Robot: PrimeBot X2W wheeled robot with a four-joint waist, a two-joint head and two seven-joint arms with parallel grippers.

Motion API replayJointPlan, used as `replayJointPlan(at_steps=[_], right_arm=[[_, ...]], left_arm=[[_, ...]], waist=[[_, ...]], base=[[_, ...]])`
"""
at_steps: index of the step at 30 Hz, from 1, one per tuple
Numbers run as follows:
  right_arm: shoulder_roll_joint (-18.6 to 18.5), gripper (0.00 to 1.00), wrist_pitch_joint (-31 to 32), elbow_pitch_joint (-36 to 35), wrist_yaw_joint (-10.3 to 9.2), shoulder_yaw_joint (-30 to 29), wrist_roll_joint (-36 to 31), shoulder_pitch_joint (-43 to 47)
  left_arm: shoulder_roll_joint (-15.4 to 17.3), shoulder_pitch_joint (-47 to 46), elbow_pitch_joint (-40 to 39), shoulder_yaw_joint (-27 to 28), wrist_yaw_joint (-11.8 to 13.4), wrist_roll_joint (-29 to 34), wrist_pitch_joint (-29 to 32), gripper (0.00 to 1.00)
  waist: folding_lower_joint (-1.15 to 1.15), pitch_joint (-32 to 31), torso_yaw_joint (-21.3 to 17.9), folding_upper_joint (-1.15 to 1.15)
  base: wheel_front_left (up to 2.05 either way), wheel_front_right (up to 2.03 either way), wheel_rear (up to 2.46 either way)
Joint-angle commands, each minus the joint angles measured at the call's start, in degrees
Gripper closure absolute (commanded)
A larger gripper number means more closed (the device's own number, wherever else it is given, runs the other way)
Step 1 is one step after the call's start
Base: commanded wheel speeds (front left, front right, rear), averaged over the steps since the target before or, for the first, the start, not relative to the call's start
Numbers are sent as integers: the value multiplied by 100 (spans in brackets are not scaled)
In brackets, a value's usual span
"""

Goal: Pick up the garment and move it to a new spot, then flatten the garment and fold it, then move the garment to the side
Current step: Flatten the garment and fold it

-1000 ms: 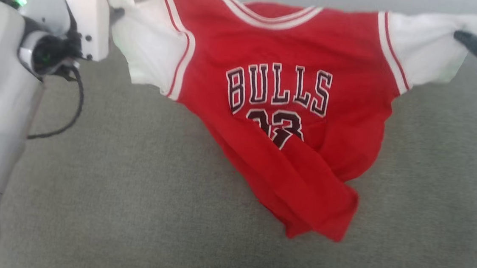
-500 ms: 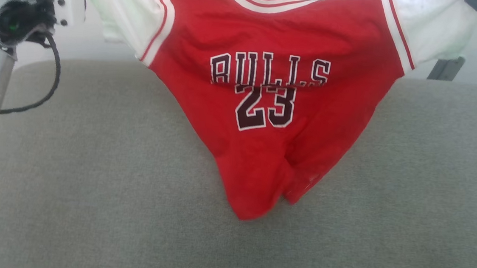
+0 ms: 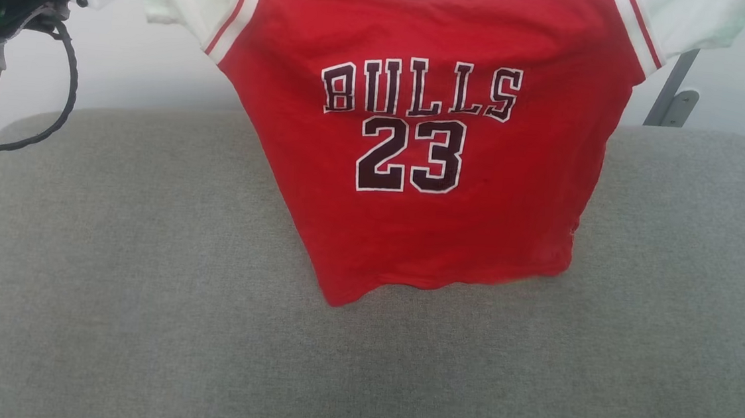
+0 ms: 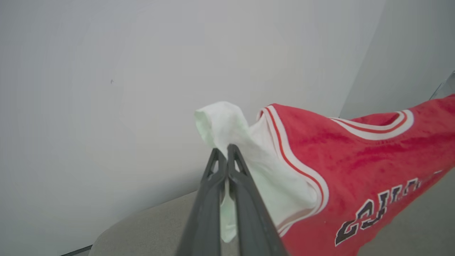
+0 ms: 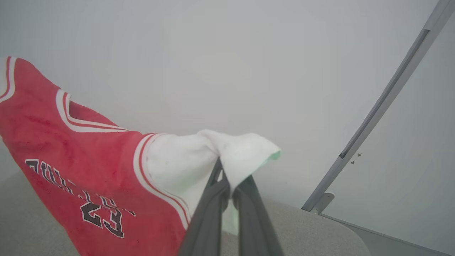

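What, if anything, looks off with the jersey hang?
Only the hem. The garment hangs between the left end effector and right end effector, each shut on a white sleeve; its bottom edge slants, the corner on the robot's left drooping lower toward the grey cushion. No tear or stain visible.

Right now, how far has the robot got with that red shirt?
Done: the garment is lifted. In hand: the left gripper and right gripper each pinch it by a sleeve, hanging it spread over the grey surface. Left: laying it flat, folding, moving it aside.
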Motion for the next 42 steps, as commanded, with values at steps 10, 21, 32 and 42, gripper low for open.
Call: replayJointPlan(at_steps=[10,21,32,42], right_arm=[[30,100,-808,413,-2,71,-557,-469],[521,100,-3248,1580,-5,-36,-1810,-1869],[939,100,-5302,2606,-5,-89,-3328,-2647],[971,100,-4825,2910,-6,814,-2165,-1475]], left_arm=[[-54,-517,108,-148,-10,271,-953,100],[-356,-2020,787,-341,-8,934,-2831,100],[-436,-2817,1259,-534,-6,1568,-4986,100],[-256,-1212,1464,-1458,-5,971,-4971,100]], waist=[[0,682,28,0],[0,2096,54,0],[0,2518,191,0],[0,2246,393,0]], base=[[0,0,0],[0,0,0],[0,0,0],[0,0,0]])
